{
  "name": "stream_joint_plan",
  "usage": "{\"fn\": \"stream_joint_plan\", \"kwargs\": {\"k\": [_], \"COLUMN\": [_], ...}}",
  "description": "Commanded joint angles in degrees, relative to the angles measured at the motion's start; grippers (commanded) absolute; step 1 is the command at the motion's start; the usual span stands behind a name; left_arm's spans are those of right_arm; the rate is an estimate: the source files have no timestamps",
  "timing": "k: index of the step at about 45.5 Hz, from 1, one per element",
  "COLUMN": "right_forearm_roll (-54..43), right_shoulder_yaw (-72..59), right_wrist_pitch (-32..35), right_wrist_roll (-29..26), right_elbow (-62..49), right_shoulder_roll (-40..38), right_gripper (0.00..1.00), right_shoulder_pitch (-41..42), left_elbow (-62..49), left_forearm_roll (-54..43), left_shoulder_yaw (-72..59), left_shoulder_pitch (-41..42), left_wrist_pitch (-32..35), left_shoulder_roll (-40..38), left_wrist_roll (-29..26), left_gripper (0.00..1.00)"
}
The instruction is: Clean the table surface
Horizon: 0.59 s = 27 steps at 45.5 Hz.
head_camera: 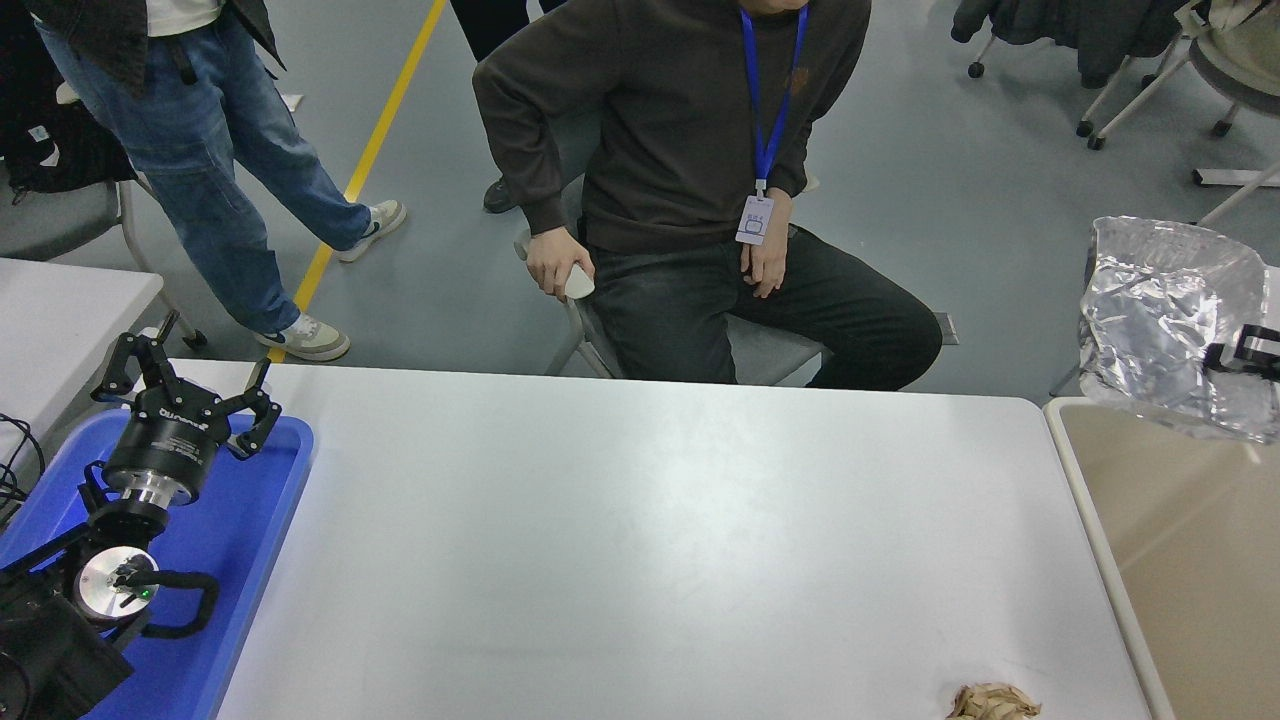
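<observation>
The desk [640,540] was a large, smooth, matte white-grey top with rounded corners, and it filled the middle and lower part of the view; all other places here are given from it. Its surface was almost bare, and it showed only soft reflections. At its near right edge lay a small crumpled scrap [993,702] of brownish paper, dry and wrinkled, partly cut by the picture's border. Beside the right end of the desk stood a beige bin [1180,560] with smooth, plain walls and a thin pale rim. Above the far part of this bin, past the desk's far right corner, hung a foil tray [1165,320], silver and shiny, much creased, with a bent and rounded rim. The right gripper [1245,352] was seen only as a small black part at the picture's right edge, and its fingers were clenched on the right side of the foil tray. On the left end of the desk lay a blue plastic tray [265,520], glossy, with rounded corners. Over it was the parked left gripper [190,385], black and metallic, with its fingers released and spread wide. Behind the far edge of the desk a person [700,180] in dark soft clothes sat on a chair.
</observation>
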Motion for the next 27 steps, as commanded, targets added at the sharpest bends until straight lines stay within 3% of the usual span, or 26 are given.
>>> {"fn": "stream_joint_plan", "kwargs": {"k": [1,27], "right_forearm_roll": [0.65,0.65], "right_shoulder_yaw": [-0.13,-0.22], "right_wrist_pitch": [-0.06,-0.41], "right_wrist_roll": [4.52,16.82], "right_elbow": [-8.71,-40.96], "right_shoulder_roll": [0.76,15.52], "right_gripper": [0.00,0.00], "right_shoulder_pitch": [-3.12,-14.89], "left_elbow": [0.00,0.00], "left_forearm_roll": [0.00,0.00], "left_shoulder_yaw": [0.00,0.00], "left_shoulder_pitch": [0.00,0.00], "left_wrist_pitch": [0.00,0.00], "left_shoulder_roll": [0.00,0.00], "left_wrist_roll": [0.00,0.00], "left_gripper": [1.00,1.00]}}
